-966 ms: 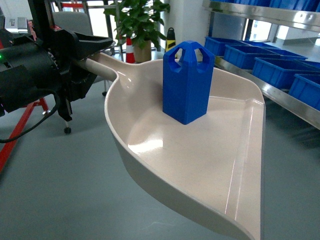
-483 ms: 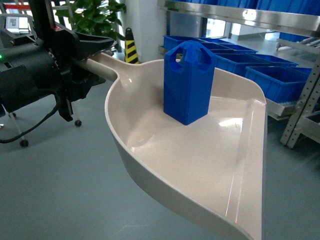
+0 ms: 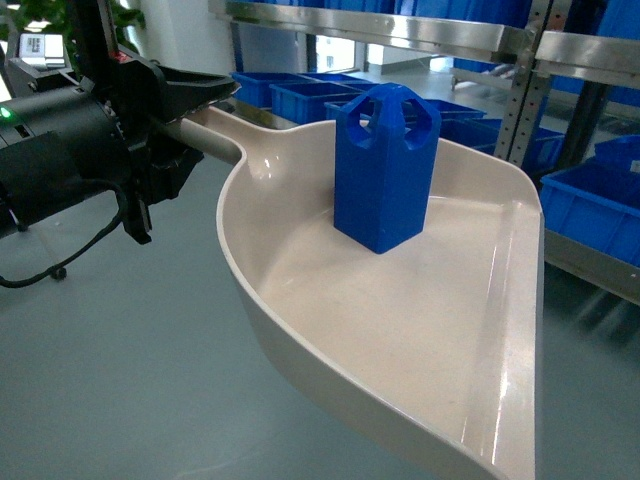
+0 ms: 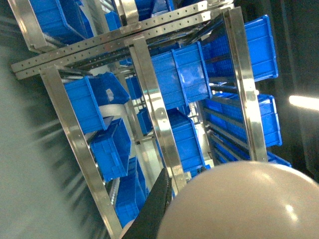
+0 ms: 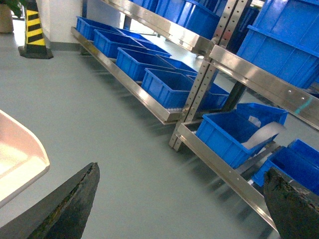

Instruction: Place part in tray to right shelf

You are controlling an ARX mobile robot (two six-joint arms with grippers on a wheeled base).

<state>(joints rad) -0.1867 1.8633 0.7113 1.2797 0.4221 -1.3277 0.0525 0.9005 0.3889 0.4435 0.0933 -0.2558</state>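
Note:
The cream tray (image 3: 330,330) is held level above the floor, its long handle (image 3: 212,138) clamped in my left gripper (image 3: 178,122), which is shut on it. The blue part (image 3: 385,178) stands upright in the tray's back half, touching neither wall. In the left wrist view the tray's rounded back (image 4: 244,204) fills the lower right beside one black finger (image 4: 157,208). My right gripper (image 5: 184,201) is open with only floor between its fingers; the tray's lip (image 5: 20,159) shows at its left. The steel shelf (image 3: 450,35) (image 5: 259,74) stands ahead and to the right.
Blue crates (image 3: 300,95) (image 5: 167,84) sit in rows on the rack's lower level, with more crates (image 5: 234,132) on a floor-level rail (image 5: 224,172). A steel upright (image 3: 525,90) divides the two bays. Grey floor (image 5: 99,114) lies between me and the rack.
The head view has swung: the striped cone has left the frame, only some of the plant's leaves still show at the top left, and the steel rack with crates now spans the background. Tray and part keep their pose in the left gripper.

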